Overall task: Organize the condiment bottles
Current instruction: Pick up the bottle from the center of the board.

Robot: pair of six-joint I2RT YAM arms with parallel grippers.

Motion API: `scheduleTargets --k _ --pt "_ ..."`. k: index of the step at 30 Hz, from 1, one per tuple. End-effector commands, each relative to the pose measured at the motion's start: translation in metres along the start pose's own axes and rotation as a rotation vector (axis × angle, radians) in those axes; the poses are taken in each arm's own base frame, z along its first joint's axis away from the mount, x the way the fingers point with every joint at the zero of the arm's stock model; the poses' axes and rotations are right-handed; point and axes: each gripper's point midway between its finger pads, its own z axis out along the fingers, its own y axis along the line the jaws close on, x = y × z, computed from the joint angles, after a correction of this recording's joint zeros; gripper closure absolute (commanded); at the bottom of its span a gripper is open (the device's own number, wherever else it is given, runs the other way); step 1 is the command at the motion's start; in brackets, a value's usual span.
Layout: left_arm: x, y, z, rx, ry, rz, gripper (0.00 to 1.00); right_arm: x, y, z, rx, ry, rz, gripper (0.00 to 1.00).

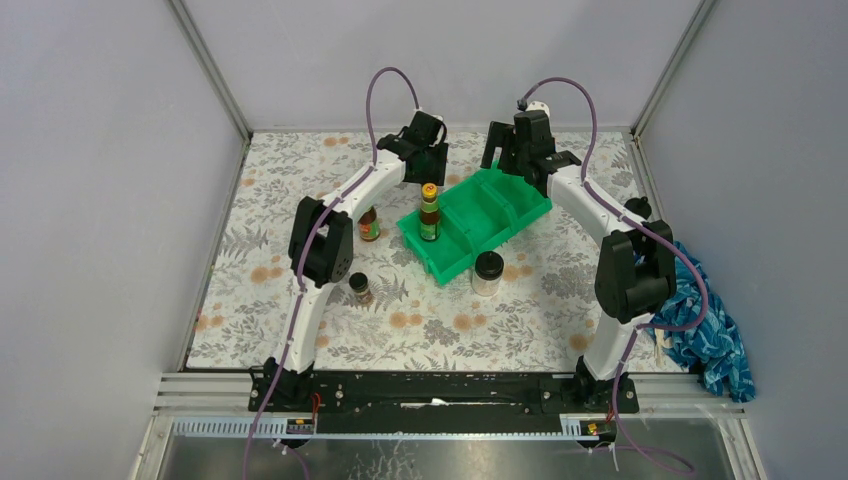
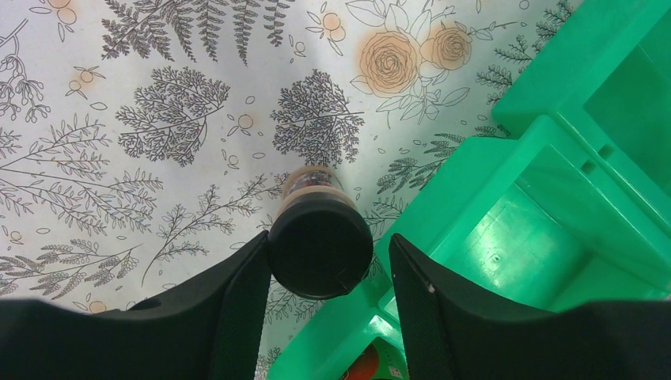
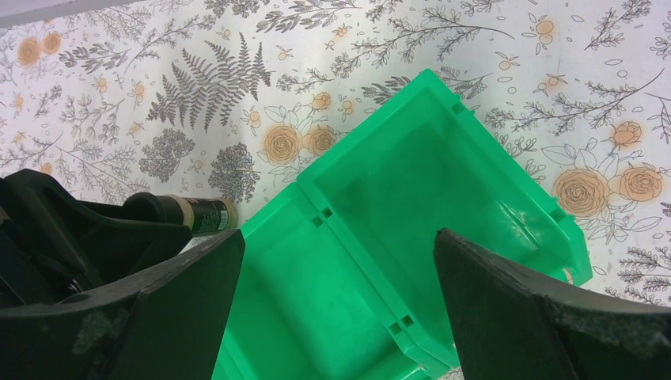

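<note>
1. Condiment bottles: five in sight, in and around the green bin [image 1: 452, 264] on the floral table [image 1: 560, 320].
2. Yellow-capped bottle [image 1: 430, 212]: upright in the bin's left-end compartment; second yellow-capped bottle [image 1: 369, 224] on the table, beside the left arm.
3. Short dark jar [image 1: 360, 288] and clear black-lidded jar [image 1: 488, 272]: standing on the table on the bin's near side, well apart.
4. Left gripper [image 2: 328, 241]: spread around a black-capped jar [image 2: 320, 252] just beside the bin, with a gap showing at one finger.
5. Right gripper [image 3: 339, 237]: spread wide above the bin.
</note>
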Motion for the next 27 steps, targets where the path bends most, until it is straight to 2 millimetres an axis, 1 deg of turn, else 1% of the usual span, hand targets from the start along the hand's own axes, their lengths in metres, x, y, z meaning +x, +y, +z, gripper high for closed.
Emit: scheduleTargets --k 1,4,18,24,27 --pt "-0.0127 -0.0054 -0.0105 0.018 -0.045 0.022 0.4 -0.0143 0.0037 -0.0006 -0.01 -0.05 0.016 0.02" --pt "-0.0131 -0.0052 -0.0108 0.017 -0.047 0.022 0.41 -0.0139 0.0034 -0.0005 -0.01 -0.049 0.016 0.02" --pt "-0.0119 -0.0049 -0.009 0.011 -0.045 0.02 0.53 -0.0165 0.0047 -0.0015 -0.012 -0.052 0.014 0.02" --pt "-0.0114 -0.0049 -0.0083 0.011 -0.043 0.019 0.6 -0.0181 0.005 -0.0021 -0.012 -0.054 0.012 0.02" --pt "-0.0123 -0.0044 -0.0088 0.007 -0.046 0.018 0.66 -0.0182 0.0054 -0.0012 -0.013 -0.053 0.012 0.02"
